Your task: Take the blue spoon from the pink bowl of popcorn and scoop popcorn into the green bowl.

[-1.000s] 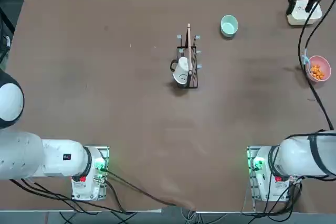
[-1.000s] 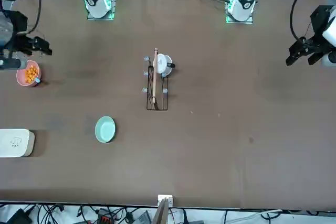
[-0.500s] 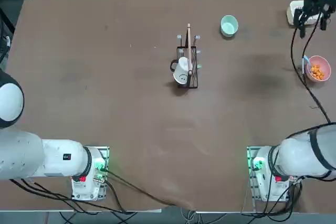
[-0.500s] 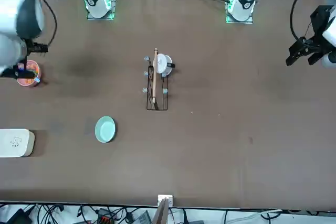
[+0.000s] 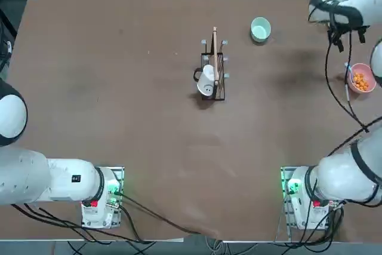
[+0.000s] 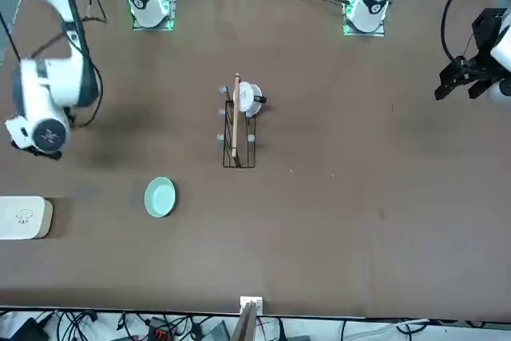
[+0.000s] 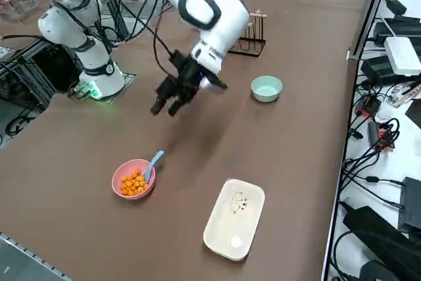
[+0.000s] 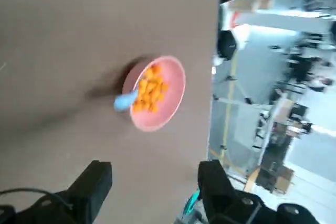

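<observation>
The pink bowl [image 7: 133, 179] sits near the table's right edge, holding the orange popcorn [image 7: 134, 181]. The blue spoon [image 7: 152, 164] leans on its rim, handle pointing out. From overhead, the pink bowl [image 5: 362, 78] and the spoon [image 5: 347, 71] are at the far right. The green bowl [image 5: 260, 29] stands empty further in; it also shows in the side view [image 7: 266, 88] and the front view [image 6: 160, 196]. My right gripper [image 7: 168, 104] hangs open in the air between the two bowls, touching nothing. The wrist view looks past both fingers [image 8: 94, 182] down at the pink bowl [image 8: 157, 93] and spoon [image 8: 125, 101]. In the front view the arm hides the pink bowl.
A cream-white rounded box [image 7: 235, 218] lies beyond the pink bowl near the table's far corner, also seen in the front view [image 6: 24, 217]. A black wire rack [image 5: 213, 73] with a wooden stick and a white mug [image 5: 206, 82] stands mid-table.
My right arm has come down near the pink bowl, and its wrist now covers that bowl in the front view. The gripper stayed open. Nothing on the table moved.
</observation>
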### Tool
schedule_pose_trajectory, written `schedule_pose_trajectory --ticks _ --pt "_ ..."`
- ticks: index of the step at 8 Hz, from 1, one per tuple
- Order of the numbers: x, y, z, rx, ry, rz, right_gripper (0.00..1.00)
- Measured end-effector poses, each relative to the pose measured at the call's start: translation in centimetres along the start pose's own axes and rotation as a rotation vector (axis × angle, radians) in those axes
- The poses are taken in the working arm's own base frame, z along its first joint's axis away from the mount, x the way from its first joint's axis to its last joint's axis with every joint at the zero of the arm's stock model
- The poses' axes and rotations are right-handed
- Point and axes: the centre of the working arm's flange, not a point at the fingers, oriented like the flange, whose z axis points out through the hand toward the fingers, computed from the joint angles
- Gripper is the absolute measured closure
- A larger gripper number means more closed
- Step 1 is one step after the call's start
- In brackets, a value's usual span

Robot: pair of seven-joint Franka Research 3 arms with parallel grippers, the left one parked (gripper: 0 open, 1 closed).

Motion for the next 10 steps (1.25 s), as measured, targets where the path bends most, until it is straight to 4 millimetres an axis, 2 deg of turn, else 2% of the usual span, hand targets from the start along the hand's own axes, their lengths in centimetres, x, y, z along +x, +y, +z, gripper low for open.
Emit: schedule_pose_trajectory --ticks 2,4,5,7,8,10 --pt "1.5 -4.9 4.6 -0.098 0.027 0.105 0.0" --pt "1.8 -7.9 7.5 -0.146 0.032 0.132 0.0" --pt "2.0 -8.2 8.3 -0.166 0.051 0.139 0.01" --pt "2.6 -7.4 10.0 -0.184 0.06 0.158 0.04" --pt "2.6 -7.3 10.6 -0.186 0.052 0.158 0.1" --pt "2.5 -7.7 11.2 -0.192 0.042 0.152 0.37"
